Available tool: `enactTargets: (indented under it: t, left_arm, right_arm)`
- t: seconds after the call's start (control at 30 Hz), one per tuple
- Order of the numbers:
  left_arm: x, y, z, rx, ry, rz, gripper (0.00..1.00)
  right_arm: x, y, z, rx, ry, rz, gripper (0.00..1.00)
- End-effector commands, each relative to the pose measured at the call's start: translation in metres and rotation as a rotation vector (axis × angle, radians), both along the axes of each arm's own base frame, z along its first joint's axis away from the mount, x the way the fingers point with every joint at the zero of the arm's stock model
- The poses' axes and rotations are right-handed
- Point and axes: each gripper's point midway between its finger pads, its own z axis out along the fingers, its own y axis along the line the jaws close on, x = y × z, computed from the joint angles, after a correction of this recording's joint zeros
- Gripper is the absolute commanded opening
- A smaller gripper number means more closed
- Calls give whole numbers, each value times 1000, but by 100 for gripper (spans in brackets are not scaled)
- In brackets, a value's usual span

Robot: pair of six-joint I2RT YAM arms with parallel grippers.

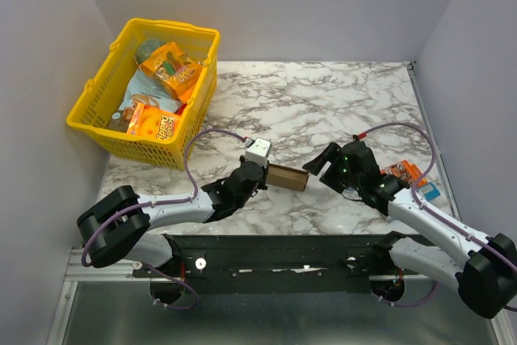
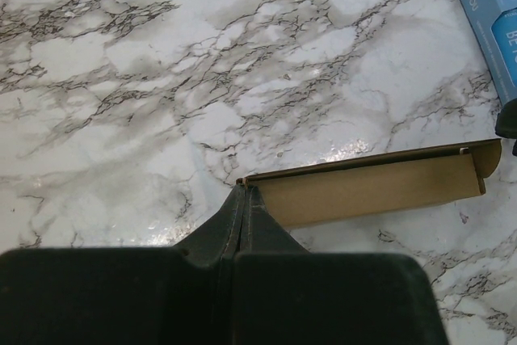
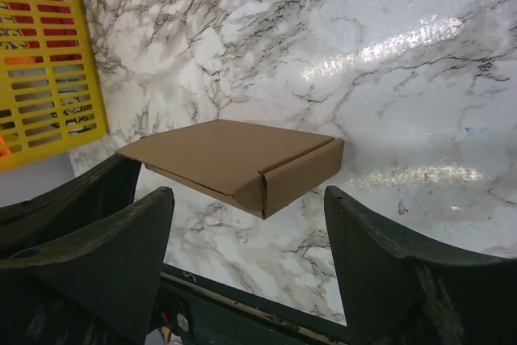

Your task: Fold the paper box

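Note:
The paper box (image 1: 288,176) is a flat brown cardboard box, its lid not fully shut, held a little above the marble table between the two arms. My left gripper (image 1: 262,170) is shut on its left end. In the left wrist view the closed fingertips (image 2: 242,193) pinch the corner of the box (image 2: 371,187). My right gripper (image 1: 321,165) stands open just off the box's right end. In the right wrist view the near corner of the box (image 3: 234,155) hangs between and slightly beyond the spread fingers of the right gripper (image 3: 246,194), and neither finger touches it.
A yellow basket (image 1: 97,131) full of snack packets stands at the back left and also shows in the right wrist view (image 3: 48,78). An orange packet (image 1: 404,172) and a slim blue packet (image 1: 427,192) lie at the right beside the right arm; the blue packet (image 2: 493,22) shows in the left wrist view too.

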Motion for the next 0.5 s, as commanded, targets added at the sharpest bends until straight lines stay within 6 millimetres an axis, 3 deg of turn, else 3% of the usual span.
enactTargets:
  t: [0.0, 0.47]
  left_arm:
    - [-27, 24, -61, 212, 139, -45, 0]
    - [-28, 24, -61, 217, 138, -47, 0]
  right_arm:
    - [5, 9, -2, 76, 10, -24, 82]
    - [-1, 6, -24, 89, 53, -47, 72]
